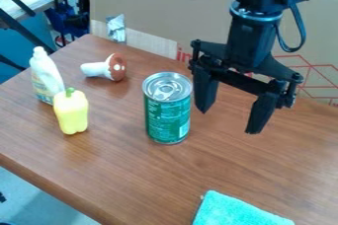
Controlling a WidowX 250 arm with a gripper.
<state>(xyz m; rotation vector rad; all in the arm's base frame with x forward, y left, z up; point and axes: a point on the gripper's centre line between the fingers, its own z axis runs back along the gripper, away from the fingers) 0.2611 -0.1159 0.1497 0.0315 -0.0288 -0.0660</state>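
Note wood-grain desk (119, 169), with cardboard panel (155, 2) behind. Find green can (166, 113) upright on the desk; use as landmark. Locate gripper (228, 122) over the desk, just right of the can, with fingers (262, 113) spread open around nothing. Avoid low sideways travel toward the can: likely to strike the wall and tip it over. Avoid off-centre descent: likely to hit the metal rim. Left of the can, see yellow pepper (71, 113) close beside white bottle (45, 73); liable to be knocked by a rolling can.
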